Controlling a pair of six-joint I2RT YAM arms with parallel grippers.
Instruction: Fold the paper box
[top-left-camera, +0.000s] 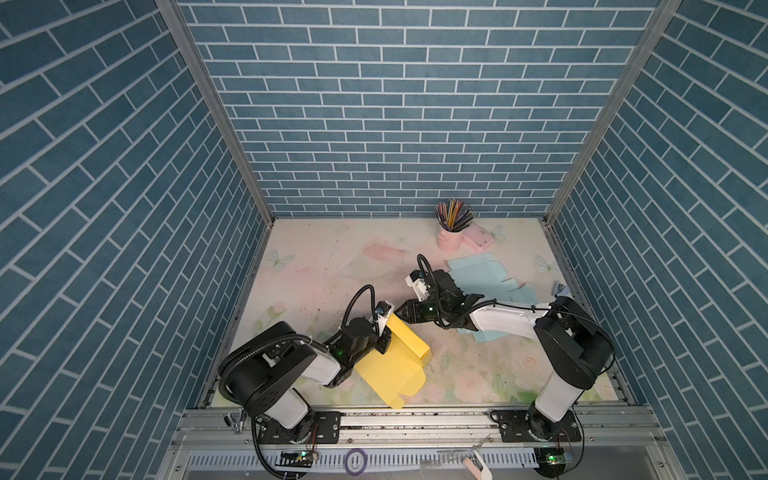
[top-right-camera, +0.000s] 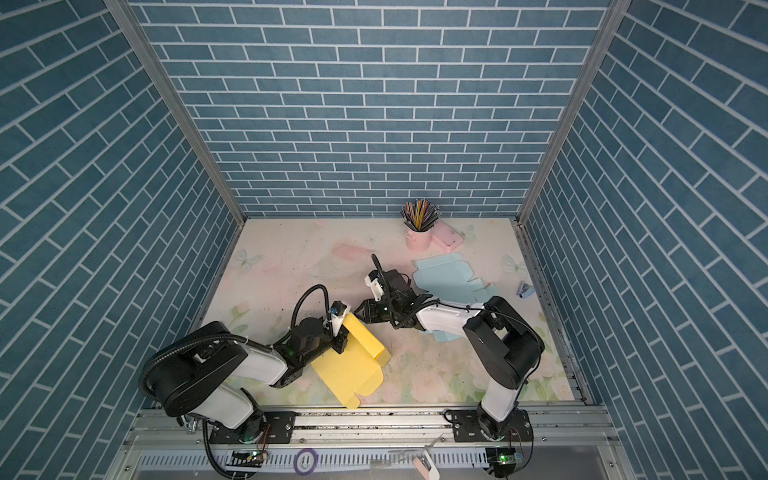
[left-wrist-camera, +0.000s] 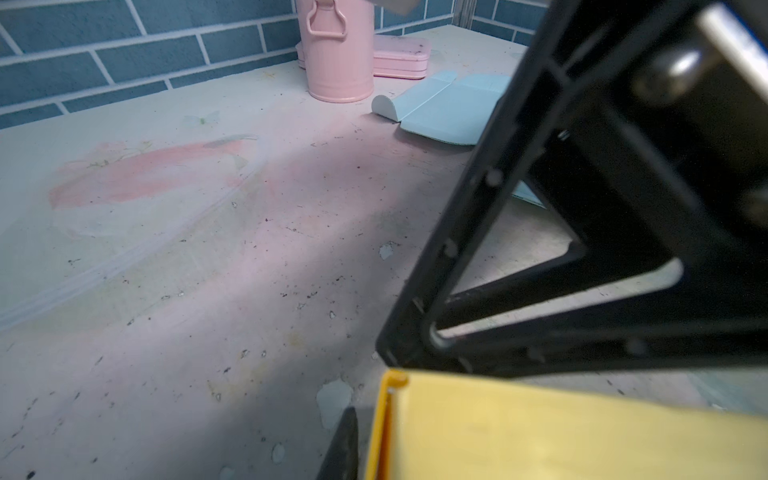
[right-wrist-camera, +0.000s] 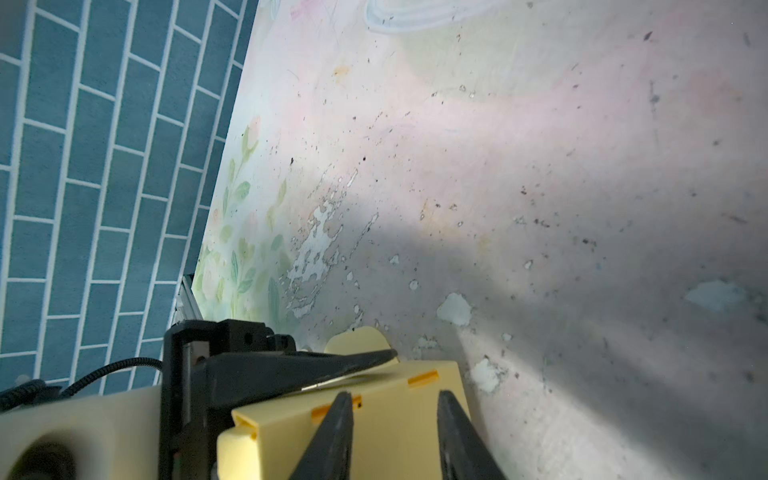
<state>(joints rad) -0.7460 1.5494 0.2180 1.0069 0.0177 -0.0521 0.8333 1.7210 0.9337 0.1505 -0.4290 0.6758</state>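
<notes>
A: Position of the yellow paper box?

B: Near-left part of the bench, in both top views. It is partly folded: one long wall stands up along its far-right side, and the rest lies flat toward the front edge.

A: Left gripper?

B: At the far end of the raised wall. The left wrist view shows one dark finger just beside the yellow panel. The other finger is hidden, so I cannot tell whether they pinch it.

A: Right gripper?

B: It reaches across the middle, low, with its tips at the box's far corner. Fingers are spread, and the yellow wall shows through the gap. Contact cannot be told.

A: Other items?

B: A light blue flat box blank lies far right, partly under the right arm. A pink cup of pencils and a pink case stand by the back wall
</notes>
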